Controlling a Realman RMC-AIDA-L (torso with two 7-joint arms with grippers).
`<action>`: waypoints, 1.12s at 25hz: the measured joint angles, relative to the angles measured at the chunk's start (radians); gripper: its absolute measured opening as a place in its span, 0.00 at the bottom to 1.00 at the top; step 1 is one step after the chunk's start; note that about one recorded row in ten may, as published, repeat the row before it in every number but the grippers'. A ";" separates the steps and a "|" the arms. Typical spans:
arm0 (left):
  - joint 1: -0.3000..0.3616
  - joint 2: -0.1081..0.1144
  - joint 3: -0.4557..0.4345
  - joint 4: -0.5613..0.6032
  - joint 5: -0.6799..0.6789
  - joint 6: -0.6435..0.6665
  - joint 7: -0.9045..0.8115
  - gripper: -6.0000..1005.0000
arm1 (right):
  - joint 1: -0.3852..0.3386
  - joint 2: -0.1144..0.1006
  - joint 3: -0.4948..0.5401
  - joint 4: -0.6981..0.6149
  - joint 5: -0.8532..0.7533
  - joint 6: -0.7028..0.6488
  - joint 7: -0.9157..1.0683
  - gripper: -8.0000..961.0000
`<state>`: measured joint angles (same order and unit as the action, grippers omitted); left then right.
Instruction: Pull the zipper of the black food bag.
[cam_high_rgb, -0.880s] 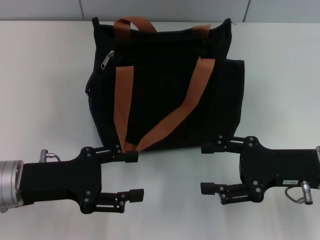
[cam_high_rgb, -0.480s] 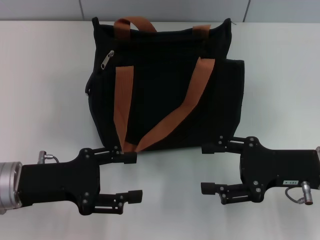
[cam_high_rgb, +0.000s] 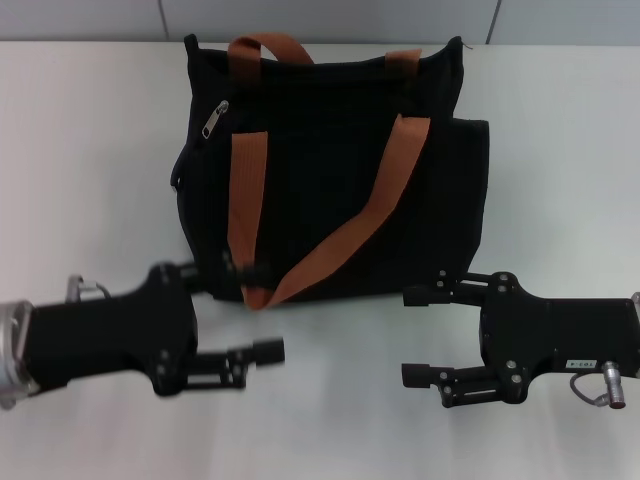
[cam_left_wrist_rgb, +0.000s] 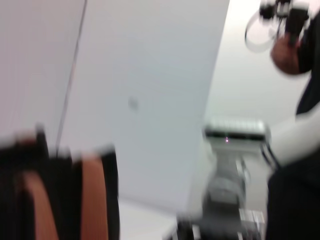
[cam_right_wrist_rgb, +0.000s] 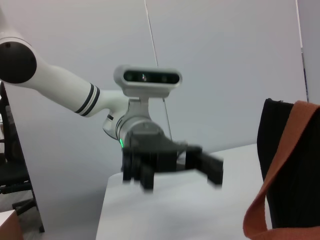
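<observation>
Zipper (cam_high_rgb: 216, 119) well beyond open left claw (cam_high_rgb: 258, 312), untouched

the left gripper (cam_high_rgb: 262, 311), fingers spread, has swung up against the black food bag's (cam_high_rgb: 335, 170) lower edge.

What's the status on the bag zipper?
Left gripper open at the black fabric food bag base; right gripper open, idle. Silver metal zipper untouched. Nothing blocking.

head: down on table | wrists: low, sideways, perhaps sharing bag (cam_high_rgb: 330, 170)
</observation>
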<state>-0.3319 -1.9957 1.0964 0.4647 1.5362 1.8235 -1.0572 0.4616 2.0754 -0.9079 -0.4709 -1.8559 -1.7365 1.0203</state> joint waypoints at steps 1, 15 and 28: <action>-0.005 -0.008 -0.041 0.000 -0.002 0.024 0.007 0.80 | 0.000 0.000 0.000 0.000 0.000 0.000 0.000 0.84; -0.048 0.031 -0.426 -0.008 -0.054 -0.056 -0.006 0.80 | 0.002 0.000 0.003 0.000 0.000 0.000 0.000 0.83; -0.031 0.086 -0.419 0.066 0.210 -0.207 -0.050 0.78 | -0.002 0.000 0.007 0.000 0.001 0.004 0.006 0.82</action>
<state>-0.3628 -1.9092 0.6772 0.5303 1.7466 1.6167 -1.1070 0.4596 2.0754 -0.9007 -0.4709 -1.8551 -1.7323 1.0259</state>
